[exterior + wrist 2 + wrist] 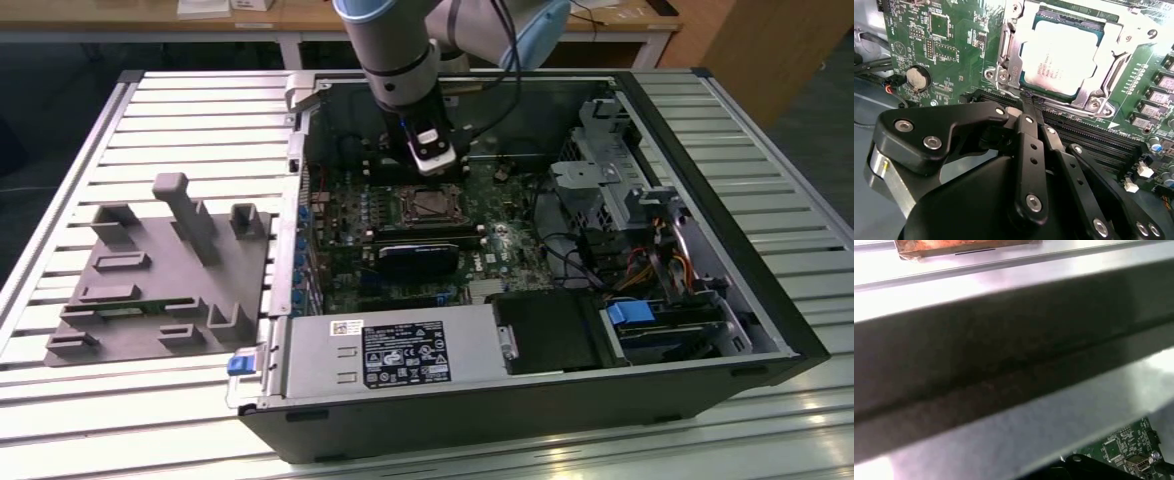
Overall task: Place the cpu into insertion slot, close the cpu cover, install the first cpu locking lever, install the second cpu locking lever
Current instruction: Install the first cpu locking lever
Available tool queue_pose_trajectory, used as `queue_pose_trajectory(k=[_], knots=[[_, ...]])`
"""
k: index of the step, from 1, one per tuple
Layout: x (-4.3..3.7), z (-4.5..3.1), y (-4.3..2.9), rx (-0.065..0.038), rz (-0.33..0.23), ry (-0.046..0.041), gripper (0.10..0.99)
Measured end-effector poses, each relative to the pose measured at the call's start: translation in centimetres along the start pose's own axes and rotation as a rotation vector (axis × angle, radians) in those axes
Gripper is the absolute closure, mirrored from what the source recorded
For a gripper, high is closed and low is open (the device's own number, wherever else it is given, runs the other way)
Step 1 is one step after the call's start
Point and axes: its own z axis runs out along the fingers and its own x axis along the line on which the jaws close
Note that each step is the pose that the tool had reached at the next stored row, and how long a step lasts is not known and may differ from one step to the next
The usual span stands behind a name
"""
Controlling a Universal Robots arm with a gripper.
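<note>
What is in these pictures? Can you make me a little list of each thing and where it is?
place: open computer case on a slatted table
cpu: lying in the insertion slot on the green circuit board
cpu cover: down over the cpu, whose silver top shows through the window
gripper: shut, its tips right at the socket's edge, by a corner of the cover
beside the case: grey fixture, at the exterior view's left
</note>
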Motion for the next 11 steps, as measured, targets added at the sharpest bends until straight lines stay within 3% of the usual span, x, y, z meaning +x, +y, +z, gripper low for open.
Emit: queue_pose_trajectory(k=[11], knots=[[-0.75, 0.25, 0.09, 0.0, 0.0, 0.0, 0.984]])
